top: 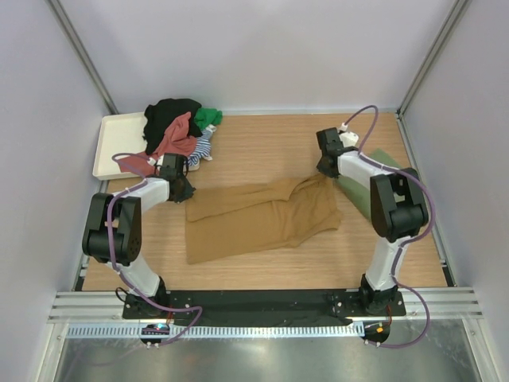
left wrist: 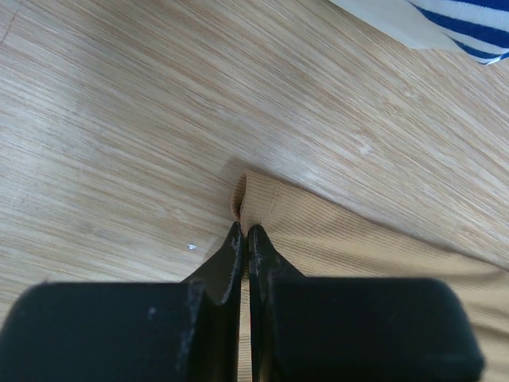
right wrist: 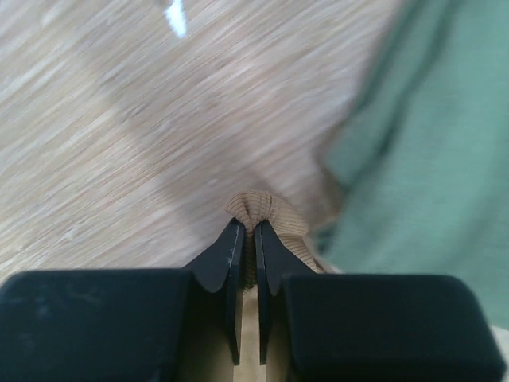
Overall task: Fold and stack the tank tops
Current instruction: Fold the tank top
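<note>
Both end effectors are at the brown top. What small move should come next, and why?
Probably keep the left end still and pull the right end outward a little, to straighten the far edge. The left end effector and right end effector each pinch an edge of the mustard tank top, which lies creased on the table.

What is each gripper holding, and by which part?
Both hold the mustard brown tank top: the left gripper pinches its far left corner, the right gripper a fold at its far right corner.

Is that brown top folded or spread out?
Spread out, rumpled: the brown top lies wide across the table, the left gripper and right gripper each pinching an edge.
</note>
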You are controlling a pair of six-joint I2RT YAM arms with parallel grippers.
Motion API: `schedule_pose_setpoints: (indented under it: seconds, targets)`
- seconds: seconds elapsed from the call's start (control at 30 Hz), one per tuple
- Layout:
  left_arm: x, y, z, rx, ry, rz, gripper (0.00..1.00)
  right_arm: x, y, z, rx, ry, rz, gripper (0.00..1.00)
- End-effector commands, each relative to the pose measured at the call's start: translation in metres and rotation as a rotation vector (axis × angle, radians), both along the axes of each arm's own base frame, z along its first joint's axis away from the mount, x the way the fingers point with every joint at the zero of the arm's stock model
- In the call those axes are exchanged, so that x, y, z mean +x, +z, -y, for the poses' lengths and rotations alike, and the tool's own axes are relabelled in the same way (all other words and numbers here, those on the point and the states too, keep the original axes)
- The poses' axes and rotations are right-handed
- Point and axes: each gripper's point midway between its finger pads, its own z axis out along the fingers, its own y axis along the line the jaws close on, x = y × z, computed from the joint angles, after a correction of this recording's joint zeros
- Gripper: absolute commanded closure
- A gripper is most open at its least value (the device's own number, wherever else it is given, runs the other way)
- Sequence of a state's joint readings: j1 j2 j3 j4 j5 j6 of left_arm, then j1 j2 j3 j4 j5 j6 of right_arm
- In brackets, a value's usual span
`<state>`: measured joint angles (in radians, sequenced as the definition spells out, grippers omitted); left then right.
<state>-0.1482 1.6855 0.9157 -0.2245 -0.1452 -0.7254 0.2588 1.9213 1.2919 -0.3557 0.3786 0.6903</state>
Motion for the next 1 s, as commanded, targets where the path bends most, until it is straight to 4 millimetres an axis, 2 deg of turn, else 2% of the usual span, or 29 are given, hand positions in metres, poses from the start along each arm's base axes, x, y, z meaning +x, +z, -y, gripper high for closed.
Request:
schedule_pose_setpoints:
  seconds: [0.0, 0.03, 0.13, 0.17, 0.2, 0.43, 0.57, 0.6, 0.63, 0.67, 0.7, 0.8, 0.83, 0.9, 0.97]
  targets:
    - [-0.011, -0.004, -0.004, 0.024, -0.003, -0.032, 1.00, 0.003, 0.050, 0.033, -0.063, -0.132, 0.174, 0.88]
    - [-0.012, -0.004, -0.005, 0.024, 0.001, -0.033, 1.00, 0.002, 0.060, 0.039, -0.067, -0.171, 0.214, 0.87]
    - [-0.012, -0.006, -0.005, 0.025, -0.001, -0.036, 1.00, -0.014, 0.047, 0.048, -0.073, -0.211, 0.214, 0.85]
    - [-0.012, -0.005, -0.005, 0.023, -0.002, -0.037, 1.00, -0.013, 0.051, 0.047, -0.053, -0.222, 0.245, 0.75]
    - [-0.012, -0.006, -0.005, 0.024, -0.002, -0.038, 1.00, -0.021, 0.040, 0.048, -0.053, -0.218, 0.227, 0.72]
    - [-0.011, -0.006, -0.006, 0.028, -0.001, -0.040, 1.00, -0.033, 0.023, 0.044, -0.008, -0.219, 0.223, 0.73]
    - [-0.010, -0.004, -0.005, 0.028, -0.004, -0.034, 1.00, -0.037, 0.020, 0.048, -0.019, -0.235, 0.222, 0.73]
    - [-0.010, -0.004, -0.004, 0.026, -0.007, -0.034, 1.00, -0.036, 0.021, 0.048, -0.012, -0.236, 0.225, 0.69]
    - [-0.010, -0.003, -0.004, 0.026, -0.009, -0.034, 1.00, -0.036, 0.022, 0.049, -0.012, -0.230, 0.225, 0.48]
    - [-0.010, -0.002, -0.004, 0.025, -0.011, -0.035, 1.00, -0.035, 0.024, 0.049, -0.006, -0.227, 0.230, 0.41]
    - [-0.010, 0.000, -0.004, 0.024, -0.012, -0.032, 1.00, -0.037, 0.025, 0.048, 0.001, -0.214, 0.231, 0.40]
    - [-0.010, 0.009, -0.003, 0.019, -0.016, -0.019, 0.91, -0.036, 0.042, 0.044, 0.019, -0.172, 0.284, 0.40]
    - [-0.010, 0.013, -0.003, 0.017, -0.014, -0.010, 0.87, -0.035, 0.055, 0.039, 0.036, -0.140, 0.320, 0.39]
    - [-0.010, 0.021, -0.002, 0.013, -0.020, 0.010, 0.75, -0.037, 0.062, 0.030, 0.071, -0.086, 0.333, 0.40]
    - [-0.012, 0.025, -0.001, 0.008, -0.024, 0.014, 0.69, -0.042, 0.072, 0.025, 0.088, -0.043, 0.350, 0.43]
